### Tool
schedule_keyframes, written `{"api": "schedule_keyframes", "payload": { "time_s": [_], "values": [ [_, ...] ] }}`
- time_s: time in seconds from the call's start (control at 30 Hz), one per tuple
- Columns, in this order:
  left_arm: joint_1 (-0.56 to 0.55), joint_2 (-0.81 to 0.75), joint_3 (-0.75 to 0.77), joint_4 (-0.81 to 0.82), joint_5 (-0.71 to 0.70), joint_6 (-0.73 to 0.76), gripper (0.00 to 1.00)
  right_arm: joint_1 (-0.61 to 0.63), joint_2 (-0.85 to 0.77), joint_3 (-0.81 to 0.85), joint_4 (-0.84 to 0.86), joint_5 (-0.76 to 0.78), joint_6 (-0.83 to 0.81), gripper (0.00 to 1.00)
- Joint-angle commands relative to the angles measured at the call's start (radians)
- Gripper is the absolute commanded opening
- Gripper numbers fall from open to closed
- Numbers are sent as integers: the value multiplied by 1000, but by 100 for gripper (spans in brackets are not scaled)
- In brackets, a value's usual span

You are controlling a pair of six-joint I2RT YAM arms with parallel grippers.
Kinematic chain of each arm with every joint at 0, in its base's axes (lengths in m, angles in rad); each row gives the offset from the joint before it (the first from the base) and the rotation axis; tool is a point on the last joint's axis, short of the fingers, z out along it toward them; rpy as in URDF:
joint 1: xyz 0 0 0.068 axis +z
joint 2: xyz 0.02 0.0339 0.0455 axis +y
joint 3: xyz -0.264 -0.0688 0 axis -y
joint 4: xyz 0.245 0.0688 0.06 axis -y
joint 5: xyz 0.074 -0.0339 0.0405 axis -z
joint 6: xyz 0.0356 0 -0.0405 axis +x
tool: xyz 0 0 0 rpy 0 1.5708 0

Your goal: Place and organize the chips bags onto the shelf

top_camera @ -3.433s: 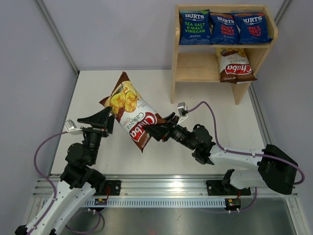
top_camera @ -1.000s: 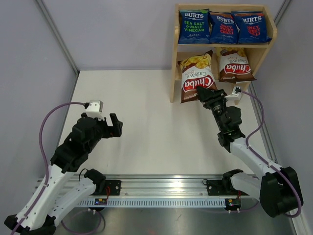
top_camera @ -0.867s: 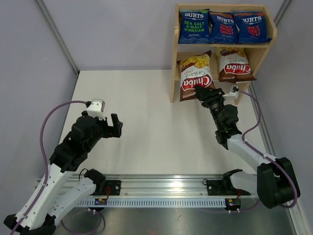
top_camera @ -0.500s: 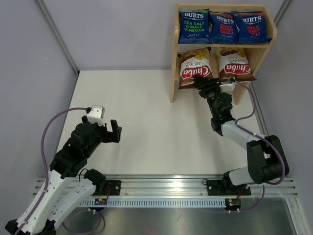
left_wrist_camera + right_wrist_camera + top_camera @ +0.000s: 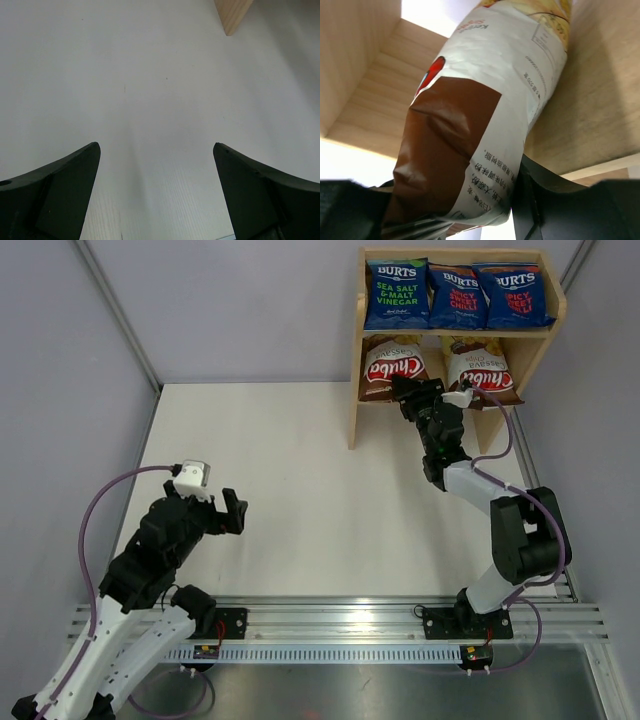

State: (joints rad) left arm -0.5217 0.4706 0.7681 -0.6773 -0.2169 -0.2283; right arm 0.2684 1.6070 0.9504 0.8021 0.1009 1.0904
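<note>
- Top external view shows the white table (image 5: 300, 470) under both my arms, with the wooden shelf (image 5: 356, 360) standing at its far right corner.
- On the shelf's upper tier, 3 dark blue BURTS bags stand upright side by side: the Sea Salt & Malt Vinegar bag (image 5: 397, 292) on the left, then 2 Spicy Sweet Chilli bags (image 5: 459, 294) (image 5: 516, 293).
- On the lower tier there are 2 brown-and-white Chuba bags. The right Chuba bag (image 5: 482, 368) leans at the right end.
- The left Chuba bag (image 5: 385, 365) sits in the left half, its logo facing out and its lower end at the tier's front edge.
- My right gripper (image 5: 405, 392) reaches out to that front edge. Its fingers are closed on the lower end of the left Chuba bag (image 5: 480, 140), which the right wrist view shows tilted over the wooden boards (image 5: 600, 125).
- My left gripper (image 5: 232, 510) hangs over the table's near left part, well apart from the shelf, its fingers spread wide around nothing (image 5: 157, 195).
- Only 1 foot of the shelf (image 5: 232, 15) shows in the left wrist view, at the top.
</note>
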Motion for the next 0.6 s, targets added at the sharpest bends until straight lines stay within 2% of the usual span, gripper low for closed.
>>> {"api": "schedule_keyframes", "payload": {
  "time_s": [0.0,0.23,0.33,0.4,0.43,0.47,0.57],
  "values": [
    [6,-13,-7,58,16,9,99,-6,24,50,51,46,17,50],
    [11,-23,-10,62,24,9,99,-6,57,42,78,43,31,51],
    [17,-26,-12,62,28,9,99,-6,65,60,39,62,25,53],
    [17,-26,-12,64,30,7,99,-6,60,102,-59,71,29,54],
    [17,-26,-12,62,30,7,99,-5,54,117,-107,77,34,59],
    [17,-27,-12,62,30,7,99,-3,36,148,-224,83,43,66],
    [20,-32,-12,64,27,6,99,3,-2,175,-366,105,68,74]
  ]
}}
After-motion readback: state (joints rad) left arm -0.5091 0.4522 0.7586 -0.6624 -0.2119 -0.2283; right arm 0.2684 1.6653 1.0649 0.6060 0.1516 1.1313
